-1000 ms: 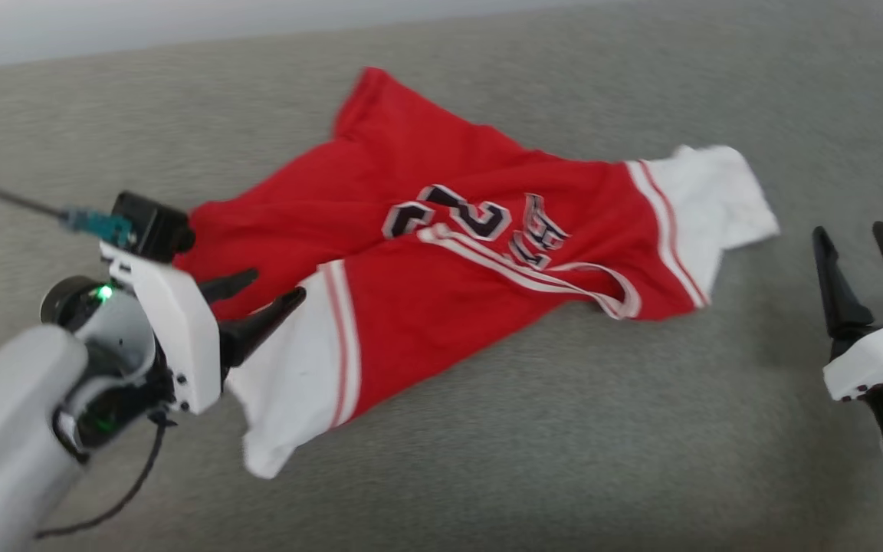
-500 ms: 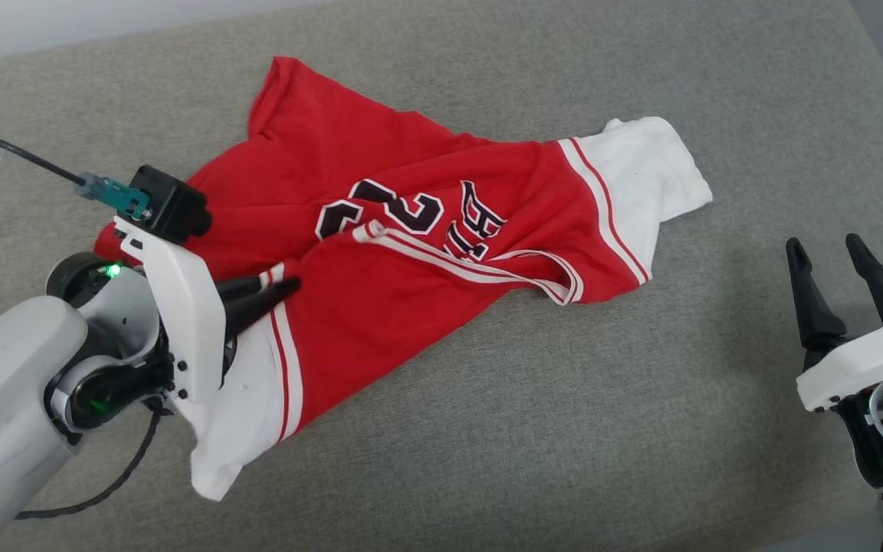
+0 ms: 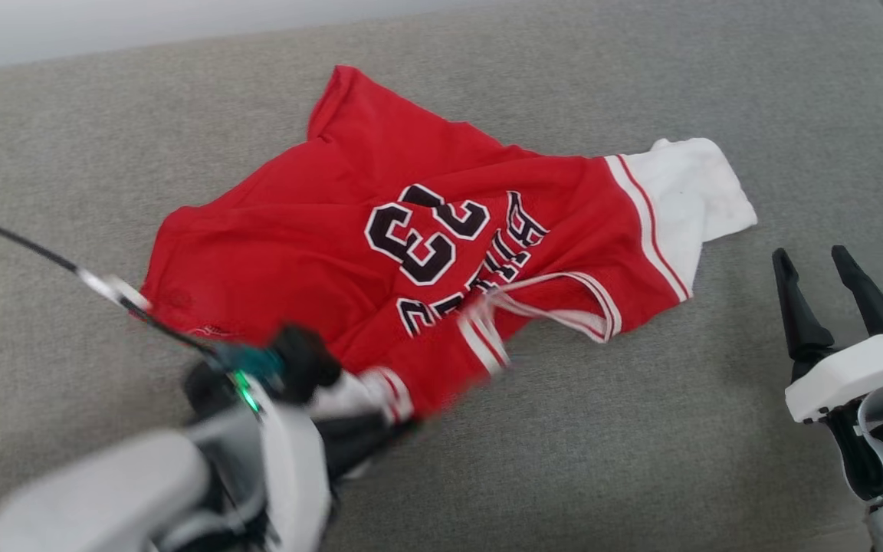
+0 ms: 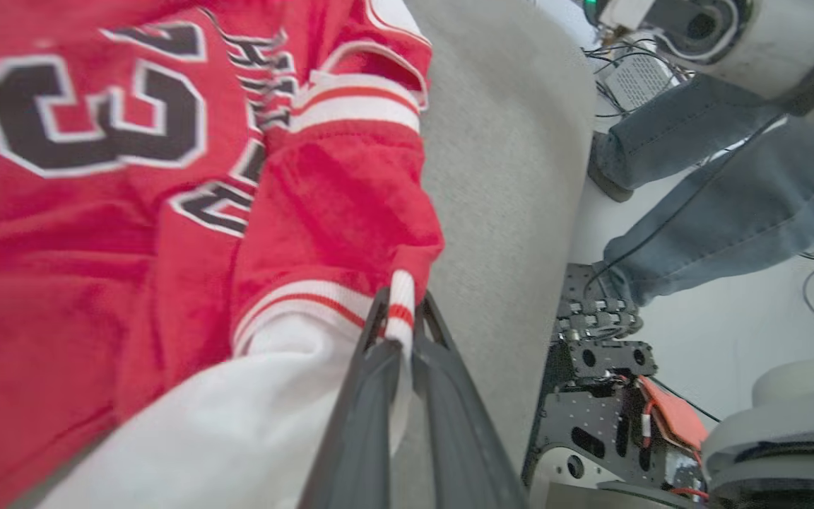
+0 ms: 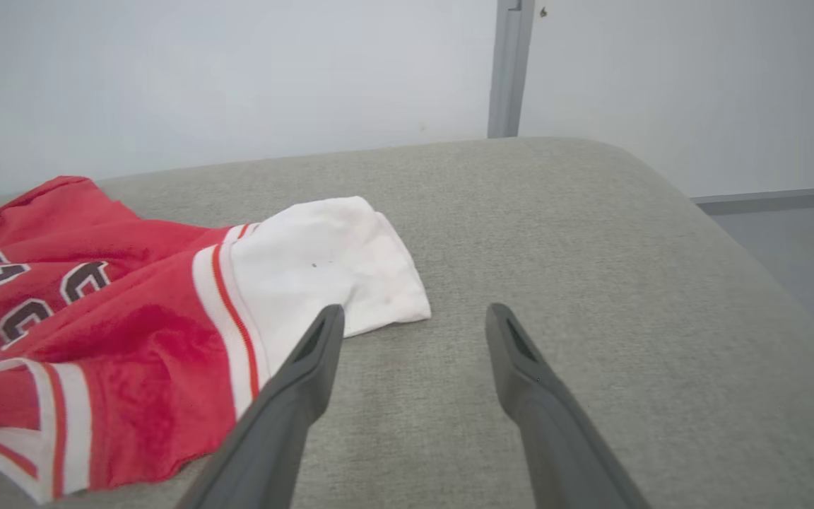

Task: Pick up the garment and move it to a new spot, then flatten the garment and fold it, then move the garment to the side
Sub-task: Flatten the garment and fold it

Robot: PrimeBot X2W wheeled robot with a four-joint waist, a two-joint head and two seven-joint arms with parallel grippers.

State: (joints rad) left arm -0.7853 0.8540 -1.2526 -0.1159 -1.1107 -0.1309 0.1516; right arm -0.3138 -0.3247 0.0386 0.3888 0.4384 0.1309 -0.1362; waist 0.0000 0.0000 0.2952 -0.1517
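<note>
The grey cushion (image 3: 641, 460) takes up nearly the whole head view. The garment (image 3: 349, 207) lies on it, crumpled, in the centre and upper centre of the frame with the print facing up.

The right gripper (image 3: 809, 257) is at the lower right. Its jaws are apart and empty, and it is near the far white sleeve (image 3: 698, 184) without touching it. The left gripper (image 4: 403, 314), at the bottom of the head view, is clamped on the striped trim (image 4: 308, 293) of the near sleeve, and only a thin fold of the edge sits between the fingers.

The step in hand appears to be the flattening. If the right gripper takes the far sleeve, the garment will likely spread open, which makes it easier to flatten.
</note>
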